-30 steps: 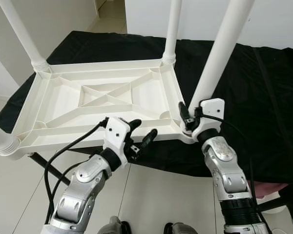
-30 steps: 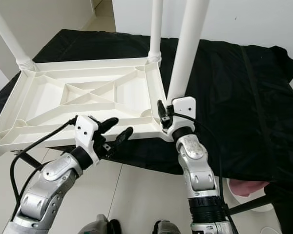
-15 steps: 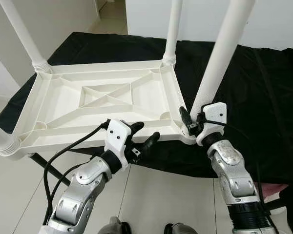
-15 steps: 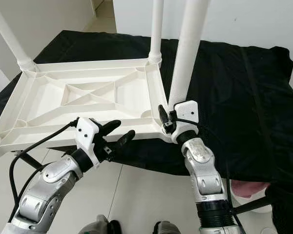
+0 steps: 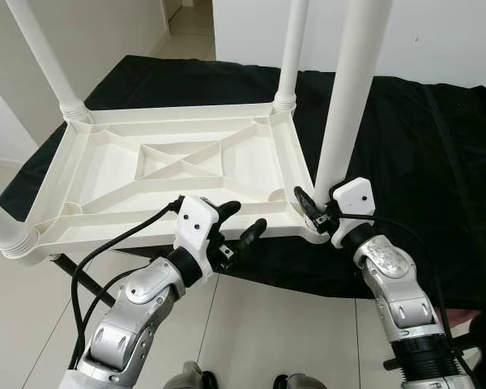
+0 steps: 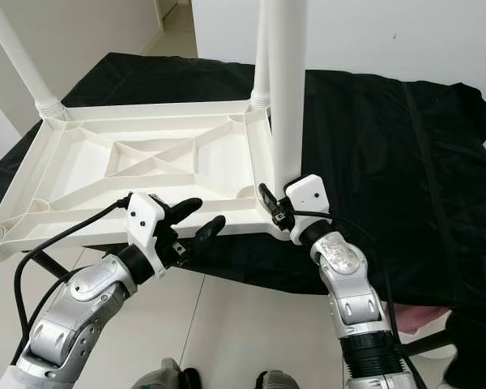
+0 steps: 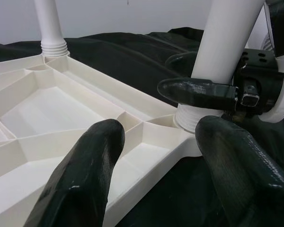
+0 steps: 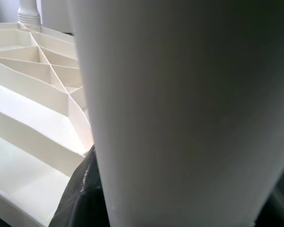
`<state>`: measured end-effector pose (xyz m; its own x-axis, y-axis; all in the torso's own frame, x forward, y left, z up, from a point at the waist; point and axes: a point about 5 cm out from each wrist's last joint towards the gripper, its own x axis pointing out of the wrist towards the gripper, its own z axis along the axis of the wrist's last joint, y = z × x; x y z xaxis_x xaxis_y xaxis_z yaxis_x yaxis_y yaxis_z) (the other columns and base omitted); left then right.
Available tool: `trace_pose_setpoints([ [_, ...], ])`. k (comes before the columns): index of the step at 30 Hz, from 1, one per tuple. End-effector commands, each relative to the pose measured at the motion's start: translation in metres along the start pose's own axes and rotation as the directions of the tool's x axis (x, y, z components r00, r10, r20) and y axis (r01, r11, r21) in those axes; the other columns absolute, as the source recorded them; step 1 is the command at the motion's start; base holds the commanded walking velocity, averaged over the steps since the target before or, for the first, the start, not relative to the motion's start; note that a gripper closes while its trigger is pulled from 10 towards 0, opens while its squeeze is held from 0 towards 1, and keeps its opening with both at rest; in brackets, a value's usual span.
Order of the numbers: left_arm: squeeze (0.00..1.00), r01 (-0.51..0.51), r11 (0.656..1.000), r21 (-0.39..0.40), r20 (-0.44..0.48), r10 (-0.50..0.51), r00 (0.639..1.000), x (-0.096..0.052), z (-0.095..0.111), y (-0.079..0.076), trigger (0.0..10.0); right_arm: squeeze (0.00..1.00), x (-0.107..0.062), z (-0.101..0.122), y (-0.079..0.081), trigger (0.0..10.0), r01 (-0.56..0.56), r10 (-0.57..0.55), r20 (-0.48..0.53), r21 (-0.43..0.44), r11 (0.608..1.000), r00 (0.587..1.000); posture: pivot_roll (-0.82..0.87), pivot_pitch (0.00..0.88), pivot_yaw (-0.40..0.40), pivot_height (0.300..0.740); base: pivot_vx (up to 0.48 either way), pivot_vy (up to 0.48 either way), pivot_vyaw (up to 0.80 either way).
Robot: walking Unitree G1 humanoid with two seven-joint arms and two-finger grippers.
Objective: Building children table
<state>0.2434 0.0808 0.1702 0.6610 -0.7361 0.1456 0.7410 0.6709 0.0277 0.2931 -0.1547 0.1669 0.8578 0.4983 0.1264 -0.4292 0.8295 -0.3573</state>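
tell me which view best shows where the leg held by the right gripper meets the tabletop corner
The left wrist view: the leg's base sits in the tabletop corner, the right gripper clamped just above. Both eye views show it from above, smaller. The right wrist view gives a blurred close-up of the leg.

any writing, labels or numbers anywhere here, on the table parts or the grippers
None can be read. The white table top, its legs, such as the one the right gripper grips, the black cloth and the left gripper show plain surfaces, with no print, label or number.
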Motion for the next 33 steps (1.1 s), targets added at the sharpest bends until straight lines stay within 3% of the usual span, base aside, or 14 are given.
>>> trace_pose_setpoints([
  [1, 0.00, 0.108, 0.994, 0.012, 0.000, -0.108, 0.994, -0.001, 0.002, -0.005, 10.0, 0.00, -0.005, -0.016, 0.006, 10.0, -0.028, 0.030, -0.072, 0.031, 0.999, 0.997, -0.09, 0.075, 0.060, 0.740, 0.000, 0.000, 0.00],
  [8, 0.00, 0.108, 0.994, 0.019, 0.002, -0.108, 0.994, 0.000, 0.003, -0.004, 10.0, 0.00, -0.006, -0.024, 0.007, 10.0, -0.070, 0.082, -0.100, 0.114, 0.991, 0.992, -0.09, 0.070, 0.060, 0.740, 0.000, 0.000, 0.00],
  [13, 0.00, 0.104, 0.994, 0.020, 0.005, -0.104, 0.995, 0.000, 0.004, -0.004, 10.0, 0.00, -0.010, -0.039, 0.006, 10.0, -0.018, 0.052, -0.160, 0.204, 0.979, 0.986, -0.09, 0.071, 0.058, 0.740, 0.000, 0.000, 0.00],
  [21, 0.00, 0.101, 0.995, 0.018, 0.008, -0.101, 0.995, -0.001, 0.005, -0.004, 10.0, 0.00, -0.011, -0.045, 0.002, 10.0, 0.071, -0.008, -0.199, 0.310, 0.948, 0.980, -0.08, 0.084, 0.059, 0.740, 0.000, 0.000, 0.00],
  [29, 0.00, 0.098, 0.995, 0.018, 0.007, -0.098, 0.995, -0.001, 0.006, -0.004, 10.0, 0.00, -0.012, -0.046, -0.003, 10.0, 0.142, -0.078, -0.207, 0.314, 0.939, 0.975, -0.08, 0.094, 0.060, 0.740, 0.000, 0.000, 0.00],
  [33, 0.00, 0.098, 0.995, 0.017, 0.007, -0.098, 0.995, -0.001, 0.006, -0.004, 10.0, 0.00, -0.012, -0.043, -0.001, 10.0, 0.162, -0.116, -0.165, 0.297, 0.941, 0.979, -0.08, 0.094, 0.060, 0.740, 0.000, 0.000, 0.00],
])
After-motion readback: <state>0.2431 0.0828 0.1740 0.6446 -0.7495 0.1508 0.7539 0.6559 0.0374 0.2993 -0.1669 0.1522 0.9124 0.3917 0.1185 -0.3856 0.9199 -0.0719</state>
